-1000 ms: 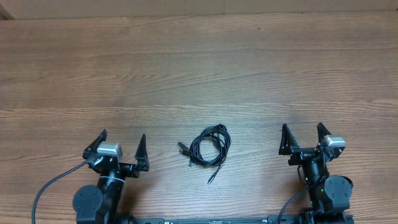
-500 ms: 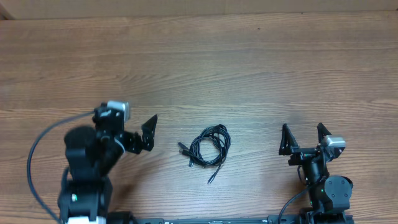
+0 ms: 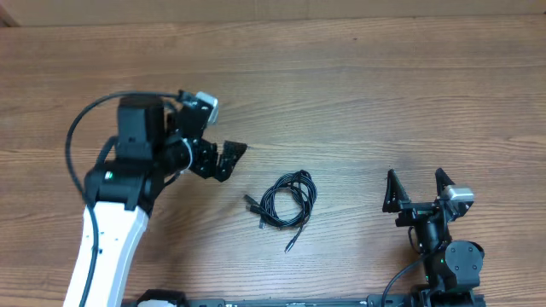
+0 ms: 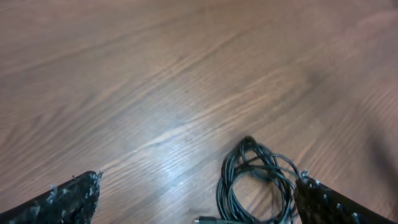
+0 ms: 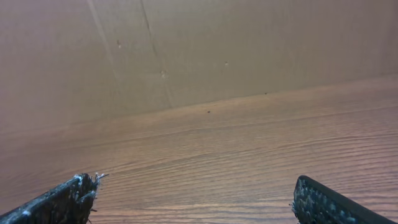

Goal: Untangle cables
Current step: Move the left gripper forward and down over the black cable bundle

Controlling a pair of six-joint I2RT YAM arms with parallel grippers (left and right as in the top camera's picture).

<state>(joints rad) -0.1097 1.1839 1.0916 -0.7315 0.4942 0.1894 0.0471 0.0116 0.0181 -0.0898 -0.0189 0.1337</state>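
Cables (image 3: 287,199) lie in one loose coiled bundle on the wooden table (image 3: 341,85), near the front edge, roughly midway between the two arms. A few plug ends stick out on the bundle's left and front sides.

Left gripper (image 3: 230,160) has its jaws spread wide and is empty. It sits just up-left of the bundle, no contact. In the left wrist view the cables (image 4: 255,180) show low in frame between the fingers (image 4: 62,200), nearer the right-hand one.

Right gripper (image 3: 415,176) is also spread and empty, well off to the right of the bundle. It points at the cardboard wall (image 5: 217,43), no cables in its view.
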